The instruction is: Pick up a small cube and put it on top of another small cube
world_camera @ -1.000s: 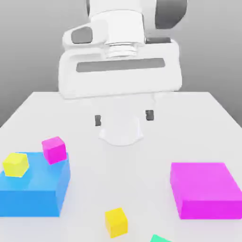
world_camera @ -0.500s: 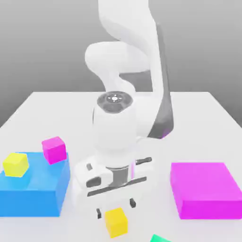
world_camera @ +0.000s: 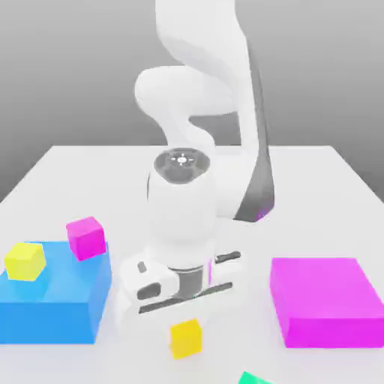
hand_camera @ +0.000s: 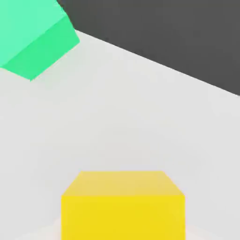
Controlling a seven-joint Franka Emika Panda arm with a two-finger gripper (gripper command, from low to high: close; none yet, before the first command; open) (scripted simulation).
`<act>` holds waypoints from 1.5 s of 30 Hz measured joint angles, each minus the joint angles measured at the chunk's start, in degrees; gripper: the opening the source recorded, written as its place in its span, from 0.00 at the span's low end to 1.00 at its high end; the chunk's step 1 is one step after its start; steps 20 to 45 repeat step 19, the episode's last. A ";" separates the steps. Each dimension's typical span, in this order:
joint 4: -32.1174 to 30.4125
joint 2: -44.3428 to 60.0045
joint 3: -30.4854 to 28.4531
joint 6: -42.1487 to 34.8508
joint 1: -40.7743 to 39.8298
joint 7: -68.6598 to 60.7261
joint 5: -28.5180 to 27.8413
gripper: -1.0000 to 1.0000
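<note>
The small golden-yellow cube (world_camera: 185, 337) lies near the table's front edge, directly under my hand. My gripper (world_camera: 185, 328) points straight down and is shut on it, the white hand body sitting just above the cube's top. In the hand view the same cube (hand_camera: 123, 206) looms close over the white table. A paler lemon-yellow small cube (world_camera: 25, 261) and a small magenta cube (world_camera: 85, 237) rest on top of the big blue block (world_camera: 52, 300) at the exterior view's left.
A big magenta block (world_camera: 324, 300) lies on the white table (world_camera: 315, 195) at the exterior view's right. A green block (world_camera: 251, 379) pokes in at the front edge, close to the held cube, and appears as a green block (hand_camera: 35, 37) in the hand view.
The arm came down from high over the table onto the golden-yellow cube. Its fingers stood open beside the cube half a second ago and have now closed on it.
</note>
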 joint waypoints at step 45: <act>14.45 9.17 2.73 -5.13 5.58 7.36 -1.12 1.00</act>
